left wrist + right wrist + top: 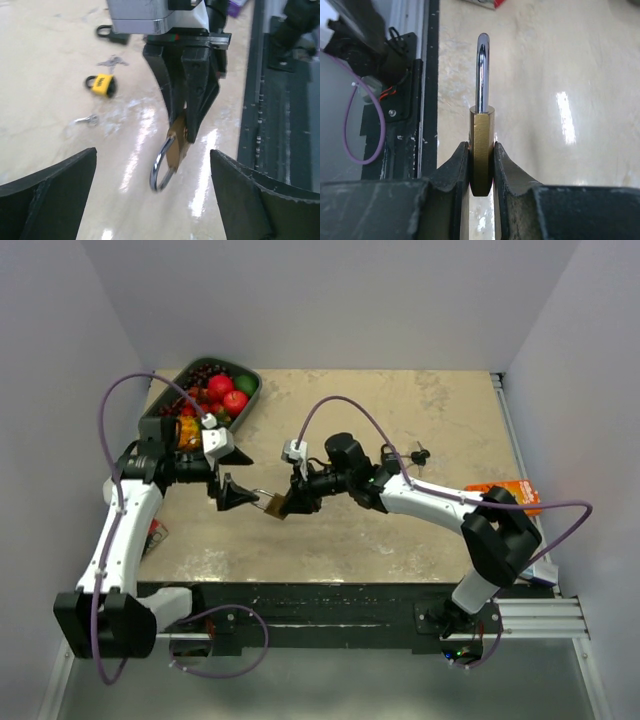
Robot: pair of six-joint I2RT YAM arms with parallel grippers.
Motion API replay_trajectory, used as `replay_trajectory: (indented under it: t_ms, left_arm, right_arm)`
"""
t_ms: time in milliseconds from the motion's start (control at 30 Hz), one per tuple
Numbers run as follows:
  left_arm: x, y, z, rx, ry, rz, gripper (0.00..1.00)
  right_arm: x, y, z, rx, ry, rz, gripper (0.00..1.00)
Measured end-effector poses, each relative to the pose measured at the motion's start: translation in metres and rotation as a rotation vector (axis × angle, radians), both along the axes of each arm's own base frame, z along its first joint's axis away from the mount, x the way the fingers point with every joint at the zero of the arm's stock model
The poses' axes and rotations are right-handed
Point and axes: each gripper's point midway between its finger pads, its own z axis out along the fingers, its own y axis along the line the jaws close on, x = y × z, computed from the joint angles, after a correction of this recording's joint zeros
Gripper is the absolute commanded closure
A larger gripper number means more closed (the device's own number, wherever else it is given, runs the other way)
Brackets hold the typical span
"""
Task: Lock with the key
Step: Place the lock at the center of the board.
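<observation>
Brass padlock noted clear of the bench surface, roughly over the middle and well back from the near edge. It is clamped by its body between the fingers of the right gripper, with the shackle projecting out past the fingertips toward the left arm. In the right wrist view the lock is seen edge-on, so whether the shackle is seated cannot be told. The left gripper is spread wide and holds nothing; it is set just beside the shackle end of the lock, and no contact is seen. A dark tray is recorded at the far left corner of the bench, filled with fruit: red apples, a green fruit and dark grapes; further pieces at its near end are hidden by the left arm. In the left wrist view a yellow padlock is seen lying on the bench beyond the right gripper, with loose keys near it. An orange box is noted at the right edge.
</observation>
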Motion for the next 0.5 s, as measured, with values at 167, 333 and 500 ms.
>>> replay_trajectory:
  t_ms: [167, 333, 500]
  left_arm:
    - [0.027, 0.021, 0.02, -0.036, -0.026, 0.305, 0.01]
    - [0.046, 0.028, 0.015, -0.176, 0.208, 0.566, 0.01]
    - [0.047, 0.017, -0.022, -0.243, 0.455, 0.732, 0.01]
  right_arm:
    - [0.034, -0.024, -0.019, -0.049, 0.146, -0.23, 1.0]
    - [0.084, -0.05, -0.019, -0.033, 0.261, -0.513, 1.0]
    - [0.101, -0.051, -0.007, 0.008, 0.336, -0.641, 1.0]
